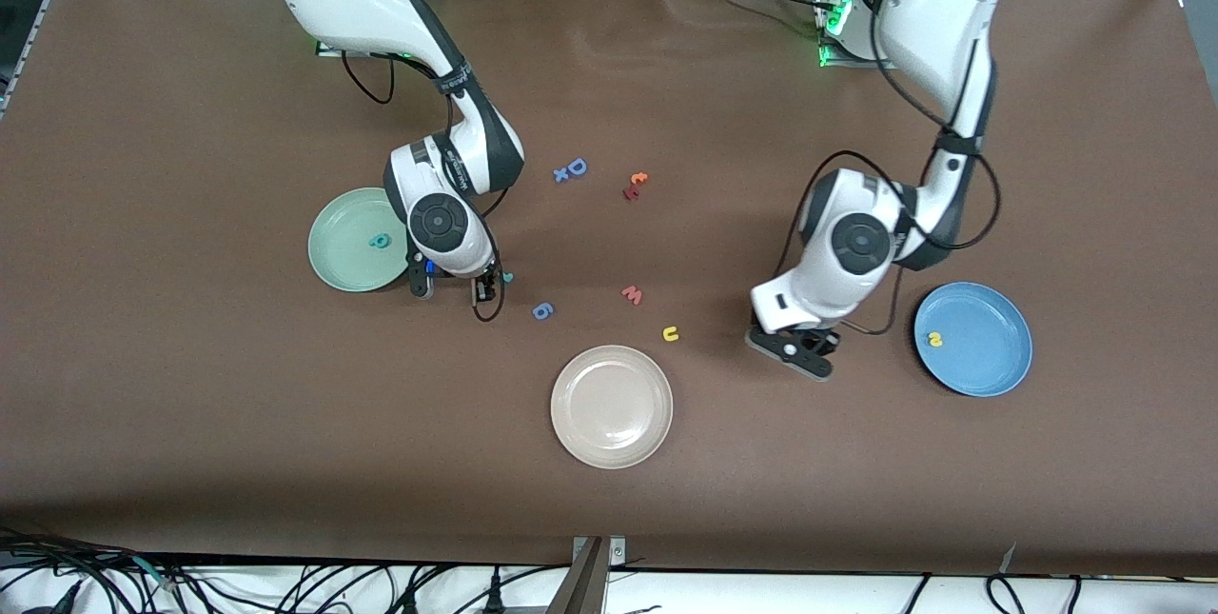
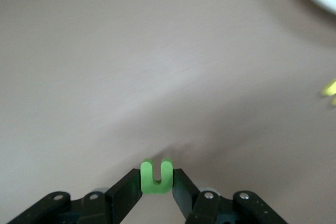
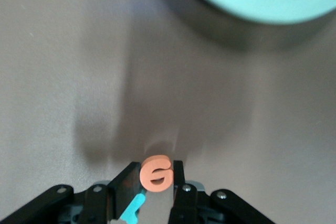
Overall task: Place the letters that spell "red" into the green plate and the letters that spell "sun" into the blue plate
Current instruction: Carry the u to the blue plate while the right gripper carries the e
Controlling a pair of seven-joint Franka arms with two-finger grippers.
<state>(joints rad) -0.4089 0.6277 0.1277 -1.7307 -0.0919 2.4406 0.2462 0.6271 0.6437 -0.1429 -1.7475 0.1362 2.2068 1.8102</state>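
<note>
nearest the front camera on the brown table we see the cream-white plate, and we place everything else from it. just farther than its rim lies the yellow "u", with the pink "w" a little farther and the blue "g" toward the right arm's end. toward the left arm's end, the left gripper hangs over bare table between the cream-white plate and the blue plate, its jaws pinched on the green "n". the blue plate holds the yellow "s". toward the right arm's end, the right gripper is beside the green plate, jaws clamped on the orange "e", with the teal "r" loose on the table beside them. the teal "d" lies in the green plate. farthest from the cream-white plate sit the blue "D" and two small red-orange letters.
</note>
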